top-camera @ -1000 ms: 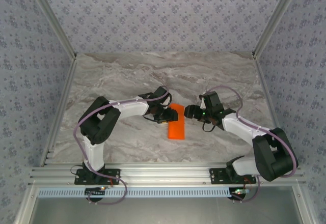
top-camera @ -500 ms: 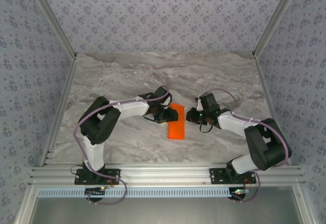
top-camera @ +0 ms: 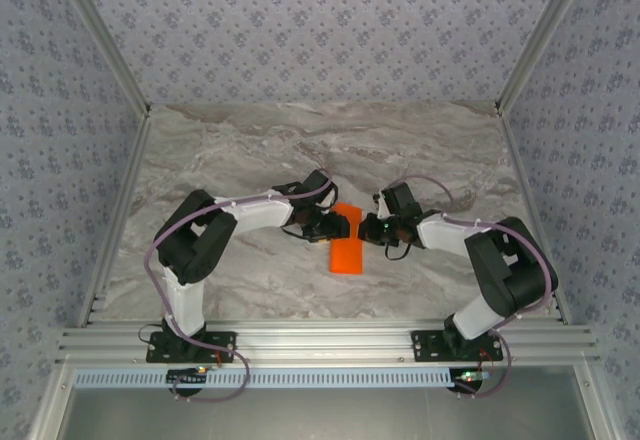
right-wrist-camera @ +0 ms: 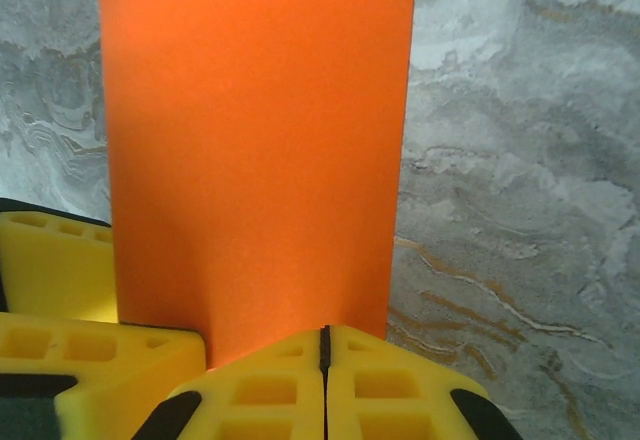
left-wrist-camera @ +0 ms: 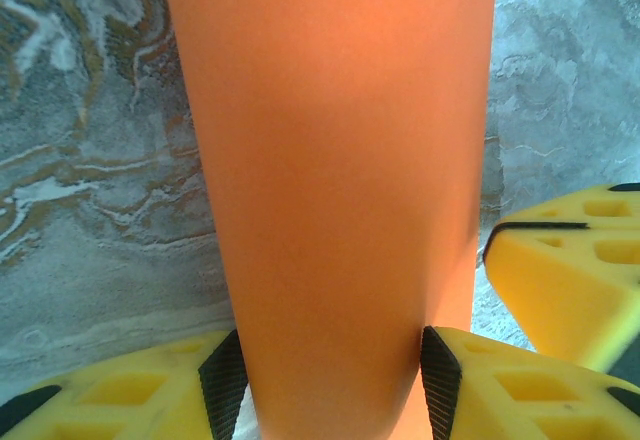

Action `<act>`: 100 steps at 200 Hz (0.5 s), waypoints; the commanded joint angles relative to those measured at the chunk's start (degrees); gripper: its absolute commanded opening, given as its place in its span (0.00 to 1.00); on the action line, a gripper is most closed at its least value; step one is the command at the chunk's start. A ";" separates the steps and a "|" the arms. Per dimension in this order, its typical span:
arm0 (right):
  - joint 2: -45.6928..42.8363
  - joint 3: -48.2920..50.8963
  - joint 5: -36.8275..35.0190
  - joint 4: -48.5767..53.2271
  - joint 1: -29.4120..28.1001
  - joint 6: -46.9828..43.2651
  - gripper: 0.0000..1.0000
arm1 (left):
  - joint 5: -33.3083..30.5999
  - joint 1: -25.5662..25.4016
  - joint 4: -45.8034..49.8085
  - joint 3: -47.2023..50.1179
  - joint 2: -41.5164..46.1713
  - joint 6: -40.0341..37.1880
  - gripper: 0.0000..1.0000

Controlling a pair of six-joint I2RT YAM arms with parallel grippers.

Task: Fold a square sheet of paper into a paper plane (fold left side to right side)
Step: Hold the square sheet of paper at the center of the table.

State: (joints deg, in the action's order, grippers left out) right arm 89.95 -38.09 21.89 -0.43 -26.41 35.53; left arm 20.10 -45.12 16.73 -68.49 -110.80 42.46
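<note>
The square sheet of paper point(top-camera: 348, 252) lies on the marble table as a bright orange rectangle folded in half, between the two arms. My left gripper point(top-camera: 341, 227) is at its upper left part. In the left wrist view the paper point(left-wrist-camera: 340, 190) runs between the jaws point(left-wrist-camera: 330, 380), narrowing where its edges meet both black pads point(left-wrist-camera: 222, 385). My right gripper point(top-camera: 366, 228) is at the paper's right edge. In the right wrist view its jaws point(right-wrist-camera: 323, 345) are shut tip to tip, resting over the near edge of the paper point(right-wrist-camera: 260, 150). The left fingers point(right-wrist-camera: 60, 260) show beside it.
The marble tabletop point(top-camera: 300, 150) stretches bare behind and in front of the paper. Aluminium rails point(top-camera: 320, 342) run along the near edge and up both sides point(top-camera: 120, 210). Patterned walls close off the back and the sides.
My right gripper has shut and moved left up to the paper's right edge, its arm folding inward. The left gripper and the paper have stayed put.
</note>
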 commanded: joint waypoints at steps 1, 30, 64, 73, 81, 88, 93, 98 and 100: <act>1.44 -1.64 -0.24 1.03 -0.49 0.14 0.05 | -2.92 -0.41 4.18 0.73 -2.95 -1.26 0.53; 2.77 -1.97 -0.96 2.59 -0.62 0.09 0.05 | -2.99 -0.40 4.12 0.86 -2.61 -1.28 0.53; 3.89 -2.26 -2.20 5.38 -0.81 -0.40 0.05 | -3.53 -0.40 4.17 0.99 -0.86 -1.49 0.54; 4.18 -2.17 -2.26 5.69 -0.74 -0.62 0.05 | -3.95 -0.43 4.42 0.99 0.00 -1.69 0.54; 4.50 -2.06 -2.36 5.99 -0.82 -0.72 0.05 | -4.44 -0.40 4.83 1.01 0.74 -1.83 0.55; 4.69 -2.03 -2.38 6.12 -0.75 -0.79 0.05 | -4.94 -0.41 5.22 0.92 1.44 -2.02 0.55; 4.92 -2.01 -2.37 6.22 -0.74 -0.85 0.05 | -5.19 -0.42 5.48 0.95 2.07 -2.11 0.56; 4.97 -2.01 -2.47 6.42 -0.74 -0.90 0.05 | -5.48 -0.42 5.76 0.84 2.69 -2.26 0.56; 5.10 -2.00 -2.47 6.45 -0.74 -0.90 0.05 | -5.54 -0.41 5.88 0.82 2.87 -2.35 0.56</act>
State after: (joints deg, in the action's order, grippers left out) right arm 92.68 -40.03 21.69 1.54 -26.79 35.48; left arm 19.31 -45.41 16.95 -68.49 -110.28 41.82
